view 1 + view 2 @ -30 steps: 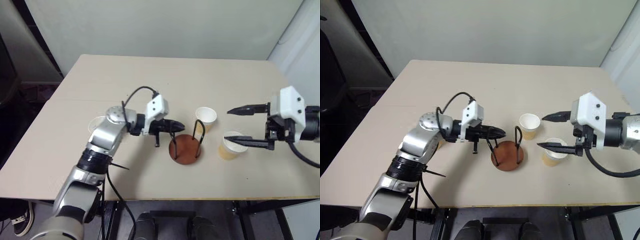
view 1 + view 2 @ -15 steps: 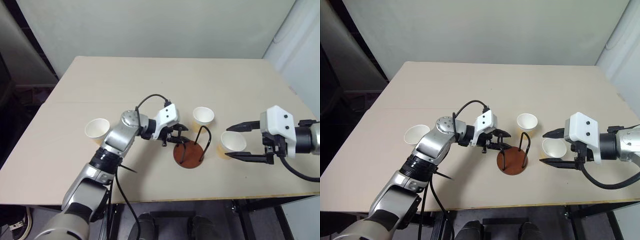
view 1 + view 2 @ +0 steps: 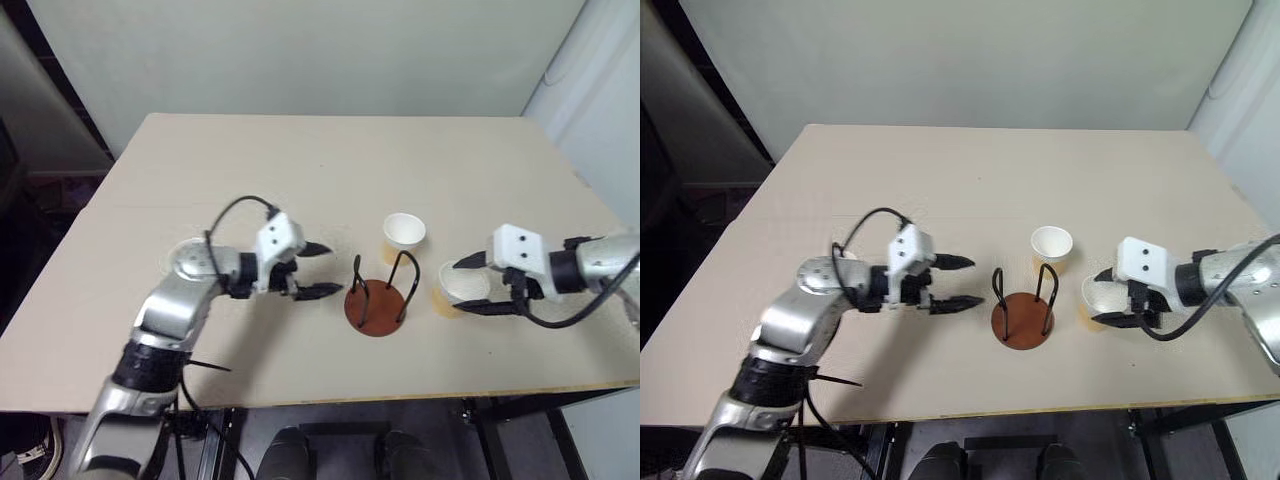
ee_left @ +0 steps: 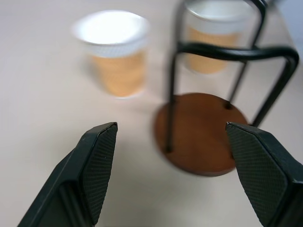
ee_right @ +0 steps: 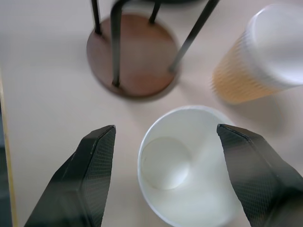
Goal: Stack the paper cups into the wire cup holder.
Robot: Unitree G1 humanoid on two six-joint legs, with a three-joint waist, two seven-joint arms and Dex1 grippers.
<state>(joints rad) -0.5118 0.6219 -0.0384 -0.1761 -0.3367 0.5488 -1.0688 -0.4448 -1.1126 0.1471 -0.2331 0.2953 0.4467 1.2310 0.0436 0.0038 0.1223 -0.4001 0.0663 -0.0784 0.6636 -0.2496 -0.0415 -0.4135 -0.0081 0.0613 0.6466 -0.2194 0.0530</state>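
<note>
The wire cup holder (image 3: 377,302) stands empty at mid-table, a reddish-brown disc with black loops. My left gripper (image 3: 333,269) hangs open just left of it, fingers (image 4: 97,161) wide and empty. One paper cup (image 3: 404,236) stands upright right behind the holder. A second paper cup (image 3: 463,286) stands to the holder's right, between the open fingers (image 5: 94,165) of my right gripper (image 3: 458,285), mouth (image 5: 187,163) up. The pale rim of another cup (image 3: 174,252) peeks out behind my left arm.
The pale tabletop (image 3: 330,160) stretches bare behind the cups. Its front edge (image 3: 330,396) runs close below both arms. A light wall stands beyond the far edge.
My left gripper has opened and drawn back to the left, away from the holder. My right gripper has sunk down until its fingers stand on both sides of the right cup.
</note>
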